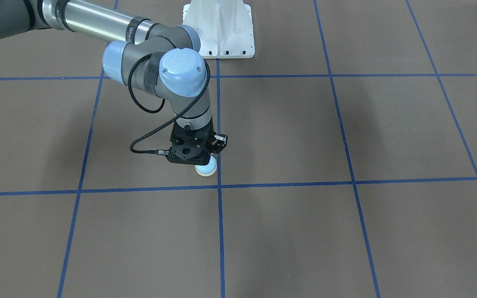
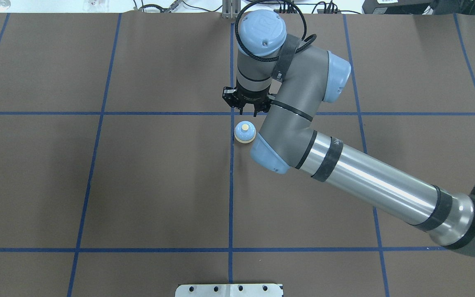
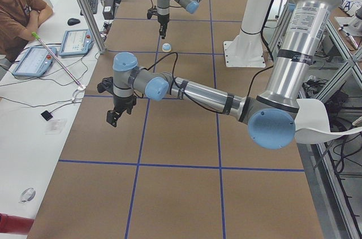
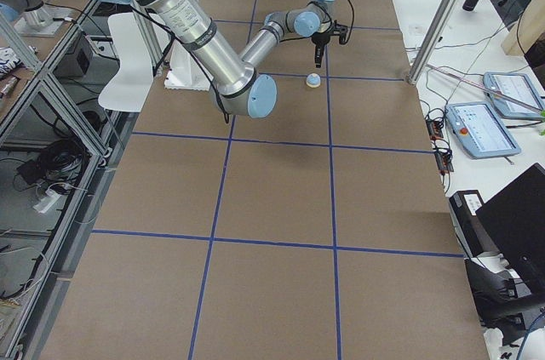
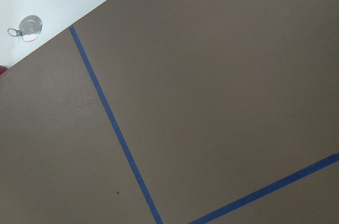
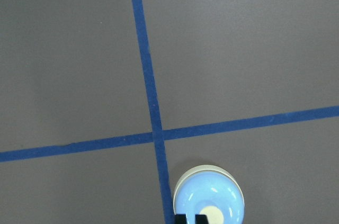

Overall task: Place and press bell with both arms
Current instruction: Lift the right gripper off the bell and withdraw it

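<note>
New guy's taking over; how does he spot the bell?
Find the central blue tape cross, near the right gripper. Just robot-side of that crossing, beside the tape, sits the bell: a small light-blue dome with a cream button, unlike the black gripper.

Seen from overhead behind, looking down; from across, steeply down; from both ends of the table (image 4: 272, 198), far back; from the right wrist, close above it. Shared overhead and across: bell (image 2: 245, 133), tape cross (image 1: 220, 187)

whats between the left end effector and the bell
Nothing but bare brown paper and a blue tape line between the left end effector and the bell; the exterior left view shows it.
</note>
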`<state>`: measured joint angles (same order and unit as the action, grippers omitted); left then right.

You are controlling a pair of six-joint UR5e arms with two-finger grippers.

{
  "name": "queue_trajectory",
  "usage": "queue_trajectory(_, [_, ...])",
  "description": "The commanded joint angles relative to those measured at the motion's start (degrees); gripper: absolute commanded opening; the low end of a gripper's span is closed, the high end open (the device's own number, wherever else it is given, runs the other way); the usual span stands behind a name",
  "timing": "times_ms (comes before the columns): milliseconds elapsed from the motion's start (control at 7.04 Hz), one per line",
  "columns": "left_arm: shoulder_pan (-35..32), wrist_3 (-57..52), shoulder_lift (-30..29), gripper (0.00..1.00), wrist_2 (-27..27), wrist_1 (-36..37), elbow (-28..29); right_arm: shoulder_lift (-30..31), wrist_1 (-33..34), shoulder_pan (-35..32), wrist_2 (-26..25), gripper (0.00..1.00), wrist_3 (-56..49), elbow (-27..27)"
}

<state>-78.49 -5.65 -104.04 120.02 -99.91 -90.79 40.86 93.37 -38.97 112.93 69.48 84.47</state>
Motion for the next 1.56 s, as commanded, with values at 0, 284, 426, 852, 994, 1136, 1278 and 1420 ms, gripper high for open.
queue_trajectory(0, [-4.02, -4.96, 2.00, 1.00, 1.17, 1.29, -0.36, 11.20, 9.17, -4.59, 0.27, 0.99, -12.19, 14.87])
queue_trajectory(284, [-9.03, -13.21, 2.00, 1.00, 3.55, 10.04, -0.27, 22.28, 8.51, -11.35, 5.86, 0.99, -23.19, 20.72])
queue_trajectory(426, [-10.18, -13.33, 3.74, 1.00, 5.64, 11.13, -0.27, 26.77, 8.50, -14.52, 7.38, 0.99, -30.29, 22.22])
queue_trajectory(852, [-13.35, -13.25, 9.11, 1.00, 7.60, 11.06, -2.54, 38.74, 8.41, -27.15, 13.51, 0.99, -52.95, 22.15])
queue_trajectory(994, [-13.27, -13.25, 9.99, 1.00, 7.69, 11.06, -2.73, 41.99, 8.41, -32.86, 15.98, 0.99, -62.44, 20.32])
queue_trajectory(1136, [-13.27, -13.25, 10.35, 1.00, 7.69, 10.97, -2.82, 43.50, 8.41, -38.93, 17.48, 0.99, -72.45, 16.21])
queue_trajectory(1278, [-13.27, -13.25, 10.44, 1.00, 7.69, 11.05, -2.82, 43.86, 8.32, -44.03, 20.63, 0.99, -80.38, 11.04])
queue_trajectory(1420, [-13.27, -13.16, 11.05, 1.00, 7.69, 10.97, -2.82, 44.74, 8.15, -46.08, 20.66, 0.99, -82.81, 9.94])
